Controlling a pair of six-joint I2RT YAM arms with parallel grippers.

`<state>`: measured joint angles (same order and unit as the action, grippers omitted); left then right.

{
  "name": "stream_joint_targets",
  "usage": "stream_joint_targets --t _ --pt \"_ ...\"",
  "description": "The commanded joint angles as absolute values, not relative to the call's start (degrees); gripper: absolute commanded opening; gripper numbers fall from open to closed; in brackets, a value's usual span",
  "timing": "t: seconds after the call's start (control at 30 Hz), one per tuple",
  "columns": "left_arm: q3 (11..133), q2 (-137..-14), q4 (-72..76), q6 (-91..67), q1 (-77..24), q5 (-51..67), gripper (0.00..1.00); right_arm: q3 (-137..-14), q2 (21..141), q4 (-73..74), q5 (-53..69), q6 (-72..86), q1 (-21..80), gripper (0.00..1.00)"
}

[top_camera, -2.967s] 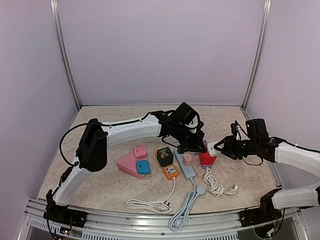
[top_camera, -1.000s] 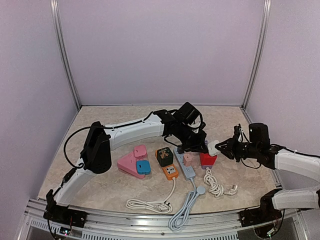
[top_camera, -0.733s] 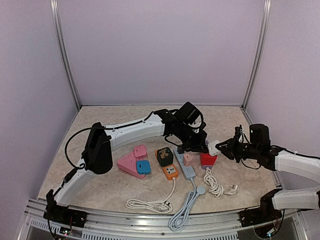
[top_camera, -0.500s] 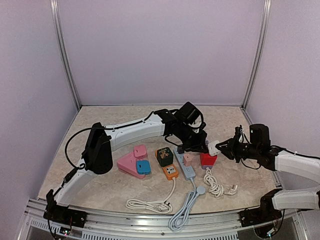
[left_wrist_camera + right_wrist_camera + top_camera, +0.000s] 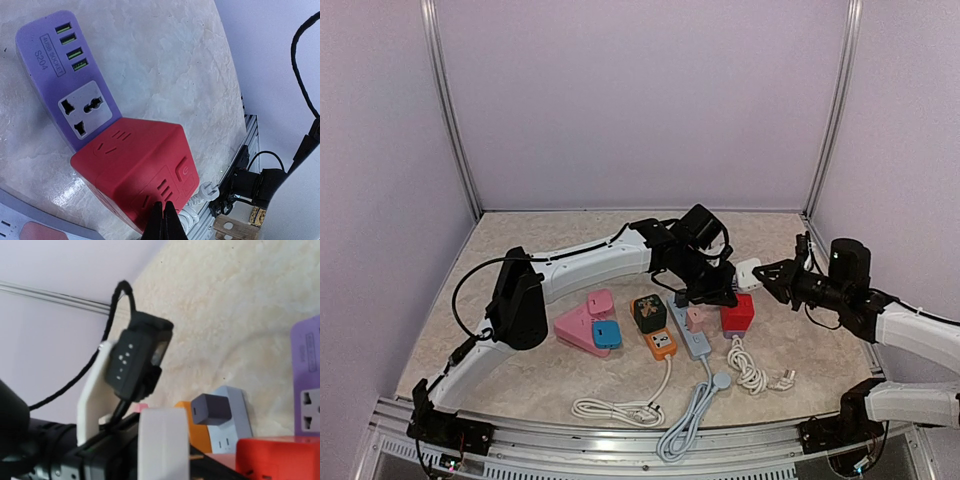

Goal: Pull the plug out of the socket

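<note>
The red cube socket [image 5: 737, 312] sits on a purple power strip [image 5: 65, 85]. My left gripper [image 5: 164, 212] is shut, its tips pressed against the red cube socket's [image 5: 135, 170] top. My right gripper [image 5: 762, 277] is shut on the white plug [image 5: 748, 273] and holds it in the air, above and just right of the cube. In the right wrist view the white plug [image 5: 163, 442] fills the lower centre, a brass prong [image 5: 195, 456] shows free, and the red cube socket [image 5: 280, 457] lies below right.
A grey power strip [image 5: 692, 335] with a dark adapter [image 5: 211, 409], an orange socket [image 5: 661, 343], a green cube [image 5: 650, 312] and pink and blue sockets [image 5: 588, 325] lie left of the red cube. White cables [image 5: 750, 370] coil toward the near edge.
My right gripper has lifted the white plug up and off the red cube socket. The left gripper has stayed pressed on the cube.
</note>
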<state>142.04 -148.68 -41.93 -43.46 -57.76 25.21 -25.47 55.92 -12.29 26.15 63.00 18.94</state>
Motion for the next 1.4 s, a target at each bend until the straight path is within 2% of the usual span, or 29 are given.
stream_joint_targets --t 0.0,0.3,0.6,0.87,1.13,1.37 --pt "140.8 -153.3 -49.5 -43.3 -58.0 21.6 0.00 -27.8 54.9 -10.3 25.4 61.3 18.5 0.07" --pt "141.5 -149.1 -47.1 -40.8 -57.5 22.3 0.00 -35.6 53.5 5.7 17.4 52.7 18.5 0.06" --pt "140.0 -135.1 -47.6 -36.8 -54.5 18.9 0.00 -47.2 57.9 19.2 6.7 43.6 18.5 0.05" --pt "123.9 -120.9 -51.1 -35.5 -50.3 15.3 0.00 -56.0 70.2 28.4 -7.8 35.0 18.5 0.03" --pt "103.6 -105.7 -46.2 -36.8 -46.8 11.7 0.00 -64.6 86.5 32.5 -24.7 28.6 18.5 0.03" --pt "92.4 -97.6 -40.2 -37.4 -44.7 7.6 0.00 -67.1 96.8 30.5 -33.2 24.6 17.9 0.10"
